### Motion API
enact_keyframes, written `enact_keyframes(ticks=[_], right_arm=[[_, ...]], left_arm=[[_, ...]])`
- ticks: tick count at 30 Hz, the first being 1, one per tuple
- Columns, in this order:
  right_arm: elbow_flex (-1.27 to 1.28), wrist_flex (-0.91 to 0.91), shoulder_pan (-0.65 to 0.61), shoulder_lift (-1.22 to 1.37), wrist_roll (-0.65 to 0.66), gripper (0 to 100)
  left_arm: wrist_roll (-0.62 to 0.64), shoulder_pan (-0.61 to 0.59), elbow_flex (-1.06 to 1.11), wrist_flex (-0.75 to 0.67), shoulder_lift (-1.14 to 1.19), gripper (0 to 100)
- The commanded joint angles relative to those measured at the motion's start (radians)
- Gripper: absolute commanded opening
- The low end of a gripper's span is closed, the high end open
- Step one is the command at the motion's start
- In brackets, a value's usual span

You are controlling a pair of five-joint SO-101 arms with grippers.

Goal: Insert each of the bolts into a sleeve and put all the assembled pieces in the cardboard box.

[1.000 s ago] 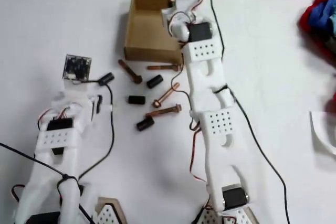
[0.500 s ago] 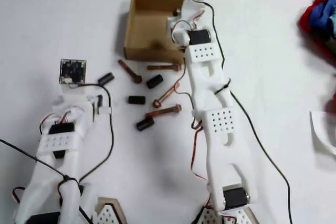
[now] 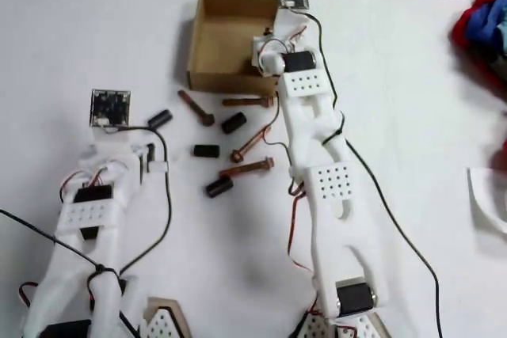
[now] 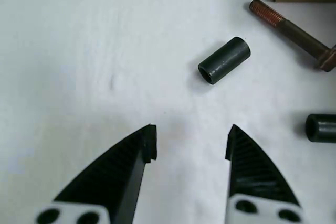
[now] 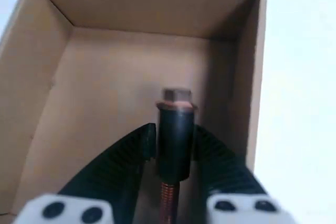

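Observation:
My right gripper (image 5: pixel 174 135) is shut on a black sleeve with a copper bolt through it (image 5: pixel 175 142) and holds it upright over the inside of the cardboard box (image 5: pixel 105 114). From above, that gripper (image 3: pixel 266 47) sits at the box's (image 3: pixel 218 37) right side. My left gripper (image 4: pixel 190 142) is open just above the table, and a loose black sleeve (image 4: pixel 224 60) lies a short way ahead of it. A bare bolt (image 4: pixel 294 35) lies beyond that sleeve. Several bolts (image 3: pixel 250 143) and sleeves (image 3: pixel 206 150) are scattered between the arms.
Black cables (image 3: pixel 166 195) trail across the table by both arms. Red and blue cloth (image 3: pixel 483 21) lies at the far right edge, and a white object (image 3: pixel 487 199) sits lower on the right. The table is a white sheet.
The right arm has tipped further down over the box with the sleeved bolt. The left arm shifted slightly to the left, then stayed still.

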Motion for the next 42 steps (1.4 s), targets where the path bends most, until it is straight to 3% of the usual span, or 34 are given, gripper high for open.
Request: enact_keyframes(ticks=[1,10,14,20,25,31,36,42], right_arm=[[-0.041,-0.013,0.005,-0.041,-0.008,18.3],[-0.207,0.11,0.054,-0.116,-0.005,1.8],[-0.216,0.272,0.093,-0.131,-0.002,3.2],[-0.218,0.598,0.024,-0.159,0.265,14.7],[-0.276,0.811,-0.065,-0.202,0.331,17.4],[-0.213,0.82,-0.134,-0.269,0.425,13.2],[-0.028,0.82,-0.202,-0.351,0.42,12.9],[0.201,0.817,-0.234,-0.407,0.25,12.9]], left_arm=[[0.003,-0.005,-0.004,-0.021,-0.021,23],[0.003,-0.005,-0.004,-0.021,-0.021,23],[0.003,-0.005,-0.004,-0.021,-0.021,23],[0.009,-0.005,-0.005,-0.021,-0.021,23],[0.011,-0.011,-0.005,-0.021,-0.021,23],[0.044,-0.072,-0.01,-0.02,-0.023,23],[0.13,-0.143,-0.024,-0.017,-0.023,23],[0.155,-0.158,-0.027,-0.017,-0.023,23]])
